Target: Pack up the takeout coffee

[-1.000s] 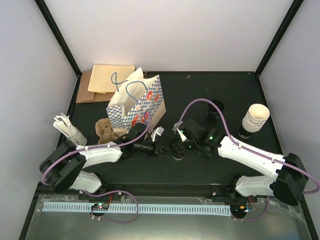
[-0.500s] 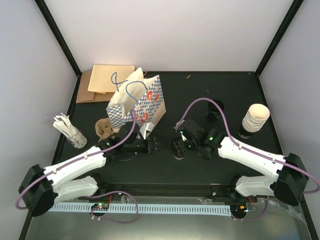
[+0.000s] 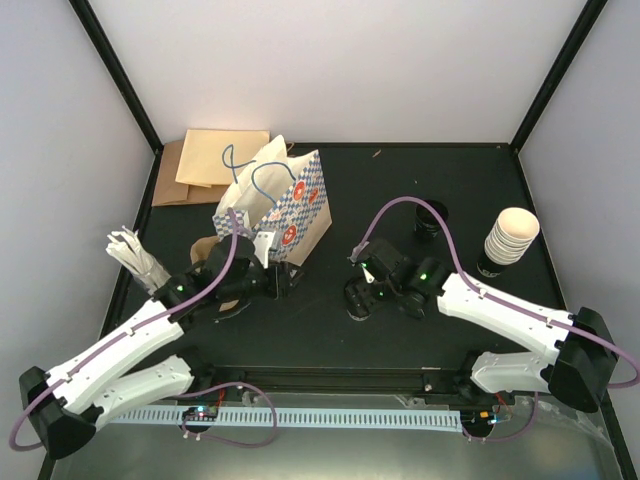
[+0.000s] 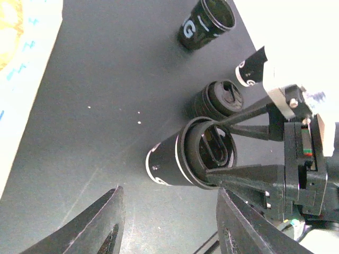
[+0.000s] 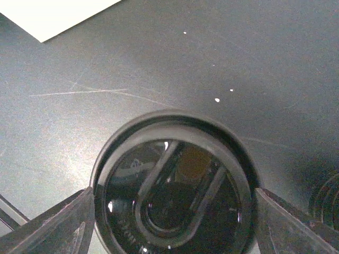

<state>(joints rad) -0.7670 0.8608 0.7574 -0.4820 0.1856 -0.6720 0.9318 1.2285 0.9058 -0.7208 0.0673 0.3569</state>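
Right end effector (image 5: 175, 193) is hanging over the takeout coffee cup (image 4: 164, 165), which is standing upright on the tabletop (image 3: 400, 180), off to the right of the blue-checked bag (image 3: 285, 205) and a little nearer the arm bases. The black lid (image 4: 212, 151) is sitting on top of the cup. The fingers (image 5: 53, 225) are flanking that lid, one on each side, right at its rim, and I cannot tell whether they are pressing on it or just clear of it.

Left end effector (image 4: 170, 189) is hovering well above the tabletop at the near side of the bag, just beside it. Its fingers are standing apart with nothing between them, and its camera is looking across at the cup.

A second dark cup (image 4: 206, 24) is standing farther right of the bag, and the stack of cream cups (image 3: 510, 237) is sitting well beyond it.
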